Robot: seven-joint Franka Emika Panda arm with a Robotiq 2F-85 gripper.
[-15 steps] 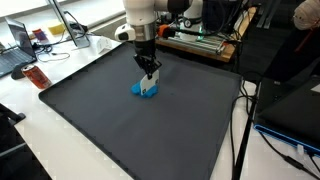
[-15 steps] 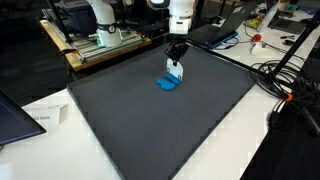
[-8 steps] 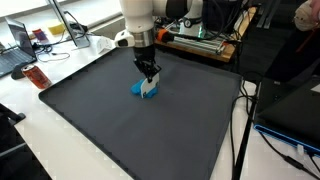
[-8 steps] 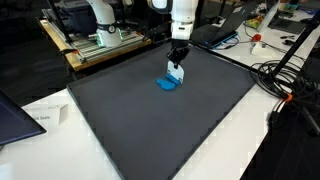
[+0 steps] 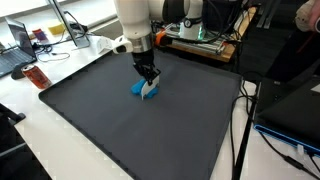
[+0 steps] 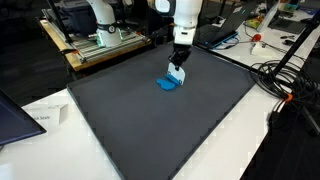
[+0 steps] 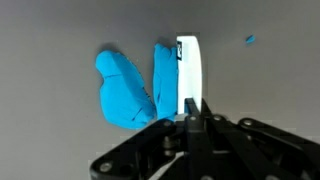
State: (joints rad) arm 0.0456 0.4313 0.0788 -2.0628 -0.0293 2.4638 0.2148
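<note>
My gripper hangs low over the dark mat, shut on a thin flat white piece, with a separate blue strip on the mat against it. In both exterior views the piece stands on edge, its lower end at the mat. A rounded blue lump lies on the mat right beside it, close to the blue strip; whether they touch is not clear. In the wrist view the gripper has its black fingers pinched together on the piece's near edge. The lump shows in both exterior views.
A small blue speck lies on the mat. A laptop and a red item sit on the white table beside the mat. Equipment lines the back edge. Another arm's base, cables and a paper surround the mat.
The gripper has come down a little. The held piece and the blue lump stay at about the same spot.
</note>
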